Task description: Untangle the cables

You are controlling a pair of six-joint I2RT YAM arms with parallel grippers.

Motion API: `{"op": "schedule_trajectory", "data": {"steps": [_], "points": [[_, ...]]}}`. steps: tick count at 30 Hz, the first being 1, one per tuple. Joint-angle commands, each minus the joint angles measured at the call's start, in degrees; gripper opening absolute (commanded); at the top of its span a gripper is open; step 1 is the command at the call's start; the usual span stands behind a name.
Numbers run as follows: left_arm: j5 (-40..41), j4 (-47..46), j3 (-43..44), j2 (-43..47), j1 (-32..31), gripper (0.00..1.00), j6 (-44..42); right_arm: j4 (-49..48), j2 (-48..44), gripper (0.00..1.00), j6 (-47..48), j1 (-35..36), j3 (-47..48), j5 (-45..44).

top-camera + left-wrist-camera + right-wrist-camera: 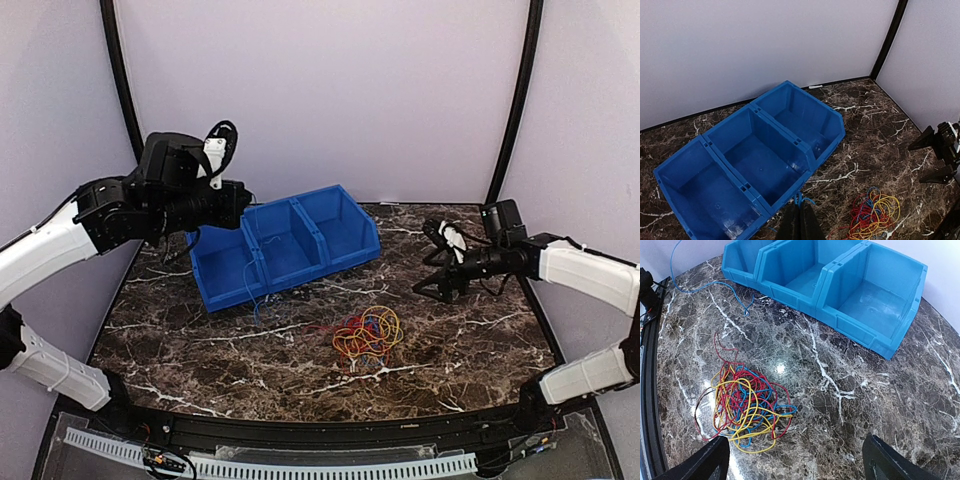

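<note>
The cables [368, 333] lie as a tangled bundle of yellow, red and blue loops on the marble table, also seen in the left wrist view [874, 214] and the right wrist view [745, 407]. One blue cable [710, 285] is drawn out of the bundle and runs up toward the left arm. My left gripper [800, 220] is shut on that blue cable [803, 199], held high beside the bins [240, 200]. My right gripper [438, 262] hovers right of the bundle with its jaws wide open and nothing between them [797, 460].
A blue three-compartment bin [300, 205] stands at the back left of the table, seen also from both wrists [756, 103] [826, 274]. Dark marble tabletop [470, 340] surrounds the bundle. White walls close off the back and sides.
</note>
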State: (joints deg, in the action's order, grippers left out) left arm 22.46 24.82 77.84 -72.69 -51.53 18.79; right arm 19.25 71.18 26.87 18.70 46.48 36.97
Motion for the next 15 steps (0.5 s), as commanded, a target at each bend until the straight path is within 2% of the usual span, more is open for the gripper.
{"op": "schedule_trajectory", "data": {"steps": [1, 5, 11, 15], "points": [[-2.35, 1.12, 5.02, 0.66, 3.54, 0.00, 1.87, -4.69, 1.16, 0.93, -0.81, -0.07, 0.34, 1.32], [-1.29, 4.33, 13.64, -1.45, 5.17, 0.00, -2.00, -4.71, 2.05, 0.92, -0.06, -0.07, -0.24, 1.58], [3.13, 8.60, 31.75, -6.71, 6.40, 0.00, -8.93, -4.46, 2.38, 0.92, 0.62, -0.07, -0.34, 1.81], [5.33, 8.21, 37.48, -9.20, 8.25, 0.00, -12.99, -4.26, 1.96, 0.91, 1.05, -0.07, -0.40, 1.40]]}}
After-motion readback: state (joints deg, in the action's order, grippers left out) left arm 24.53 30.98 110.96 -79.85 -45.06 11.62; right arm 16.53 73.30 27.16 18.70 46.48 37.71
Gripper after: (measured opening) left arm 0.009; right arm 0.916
